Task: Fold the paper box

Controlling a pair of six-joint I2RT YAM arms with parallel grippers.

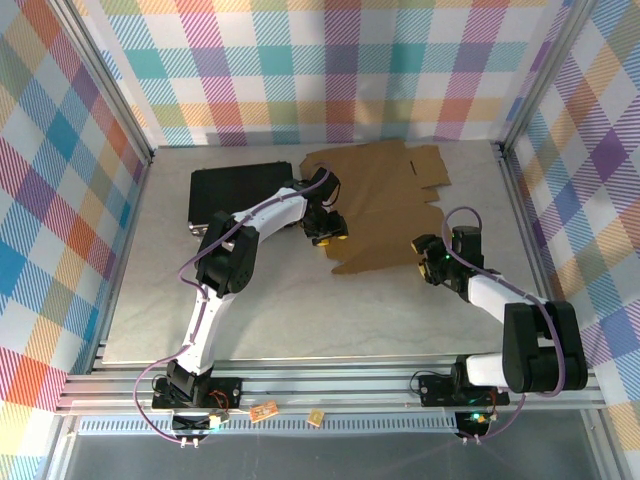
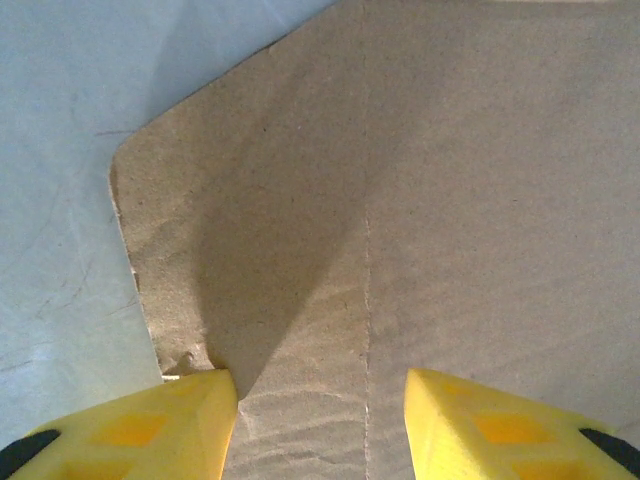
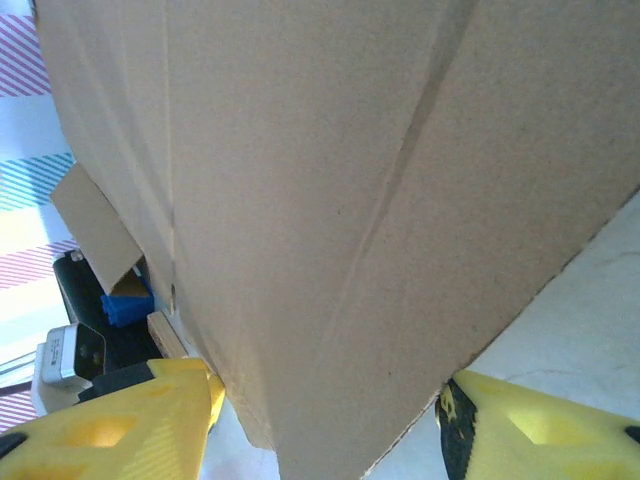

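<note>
The paper box (image 1: 385,205) is a brown die-cut cardboard sheet lying mostly flat at the back middle of the table. My left gripper (image 1: 328,233) is over the sheet's left edge, open. In the left wrist view its yellow fingertips (image 2: 190,410) straddle a crease in the cardboard (image 2: 450,200), beside a rounded flap corner. My right gripper (image 1: 432,260) is at the sheet's near right corner. In the right wrist view that corner (image 3: 350,150) is lifted and sits between my wide-apart jaws (image 3: 330,390), its face turned to the camera; the gripper is open.
A black rectangular case (image 1: 235,195) lies left of the sheet, next to the left arm. Checked walls and metal posts enclose the table. An aluminium rail (image 1: 330,385) runs along the near edge. Bare tabletop (image 1: 330,310) stretches in front of the sheet.
</note>
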